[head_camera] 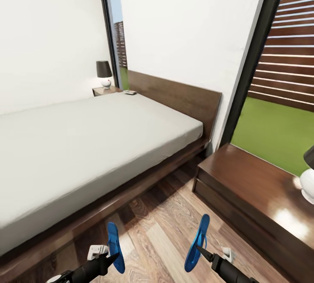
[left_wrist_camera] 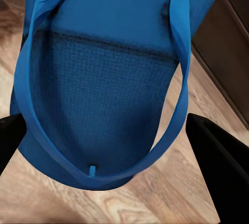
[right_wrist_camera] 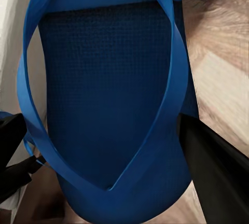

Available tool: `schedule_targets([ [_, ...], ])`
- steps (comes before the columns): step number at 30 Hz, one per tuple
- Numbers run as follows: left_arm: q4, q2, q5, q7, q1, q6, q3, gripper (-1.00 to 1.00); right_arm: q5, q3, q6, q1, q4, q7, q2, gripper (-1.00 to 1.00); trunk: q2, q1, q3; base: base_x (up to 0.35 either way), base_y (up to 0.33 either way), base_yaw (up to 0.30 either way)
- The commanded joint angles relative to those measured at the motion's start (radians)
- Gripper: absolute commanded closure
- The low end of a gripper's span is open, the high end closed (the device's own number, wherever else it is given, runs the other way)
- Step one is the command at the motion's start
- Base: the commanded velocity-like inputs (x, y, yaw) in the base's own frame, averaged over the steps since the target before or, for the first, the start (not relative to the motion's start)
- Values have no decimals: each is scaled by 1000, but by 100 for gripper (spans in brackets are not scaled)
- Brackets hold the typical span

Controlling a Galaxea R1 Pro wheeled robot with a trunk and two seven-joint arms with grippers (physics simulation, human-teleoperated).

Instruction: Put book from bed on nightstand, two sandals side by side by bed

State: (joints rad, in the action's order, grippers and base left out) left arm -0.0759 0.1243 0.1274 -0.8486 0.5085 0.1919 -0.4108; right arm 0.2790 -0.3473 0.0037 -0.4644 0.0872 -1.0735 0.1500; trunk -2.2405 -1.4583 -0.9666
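While both sandals hang clamped above the floor, neither is set down yet.
Two sandals: left gripper [head_camera: 114, 256] is closed on the left sandal [head_camera: 114, 247] at seven o'clock, right gripper [head_camera: 199, 248] on the right sandal [head_camera: 197, 243] at five. One bed [head_camera: 87, 143] at ten; two nightstands, near [head_camera: 253, 187] at three, far [head_camera: 104, 90] at eleven; a small flat object [head_camera: 130, 92] on the bed's far corner may be the book.

You've got bright, even daylight w/ soft shadows under the bed [head_camera: 87, 152]. Glare patches on the nightstand [head_camera: 244, 187] top at 4 o'clock. Head view leans at the edges; wrist views soft, sandals [left_wrist_camera: 114, 79] slightly blurred up close.
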Motion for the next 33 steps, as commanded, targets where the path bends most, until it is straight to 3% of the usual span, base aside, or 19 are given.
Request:
schedule_targets([
  [1,1,0,11,-1,1,6,-8,100,3,1,1,0,0,-3,0,100,0,0,-1,0,0,209],
  [33,1,0,11,-1,1,6,-8,100,4,1,0,0,0,-2,0,100,0,0,-1,0,0,209],
])
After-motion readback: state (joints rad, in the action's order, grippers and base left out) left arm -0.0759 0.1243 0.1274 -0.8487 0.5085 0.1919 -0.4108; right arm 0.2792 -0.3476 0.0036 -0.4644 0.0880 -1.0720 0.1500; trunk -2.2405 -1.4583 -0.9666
